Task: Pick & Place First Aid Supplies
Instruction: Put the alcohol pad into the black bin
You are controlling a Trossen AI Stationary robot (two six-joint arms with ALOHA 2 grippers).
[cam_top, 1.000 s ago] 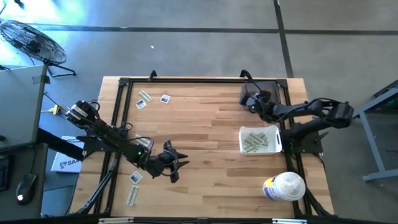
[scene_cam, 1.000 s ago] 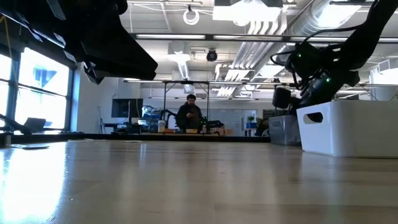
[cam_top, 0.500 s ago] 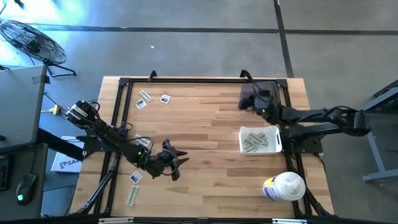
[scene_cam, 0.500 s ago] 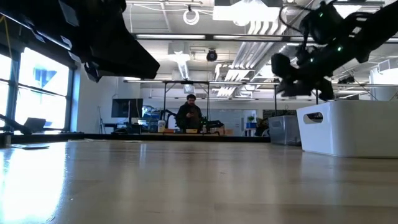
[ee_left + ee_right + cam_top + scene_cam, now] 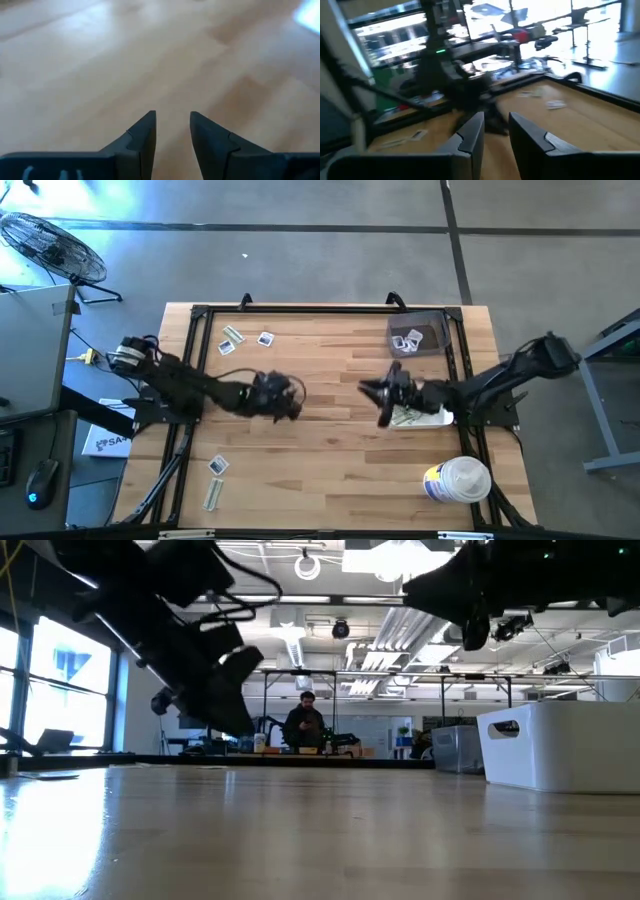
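The supplies lie in groups. Pale strip and square packets [image 5: 232, 336] lie flat near the far left corner, and two more [image 5: 214, 479] by the near left edge. Greenish strips fill the white bin [image 5: 432, 414], and white sachets sit in the dark tray [image 5: 416, 338] at the far right. My left gripper [image 5: 288, 400] hovers over bare wood left of centre, narrowly open and empty [image 5: 171, 125]. My right gripper [image 5: 372, 394] hangs just left of the bin, pointing at the left arm, also narrowly open and empty [image 5: 496, 125].
A large white round tub [image 5: 457, 480] stands at the near right corner. A black frame [image 5: 192, 380] runs along the table's sides. The two grippers face each other across the middle, more than a hand's width of bare wood [image 5: 328, 395] between them. A person [image 5: 304, 726] stands far behind the table.
My left gripper has descended and swung from the near left packets toward the table's middle and far side. My right gripper has left the dark tray at the far right, uncovering the sachets in it, and has come toward the near side and left, past the white bin.
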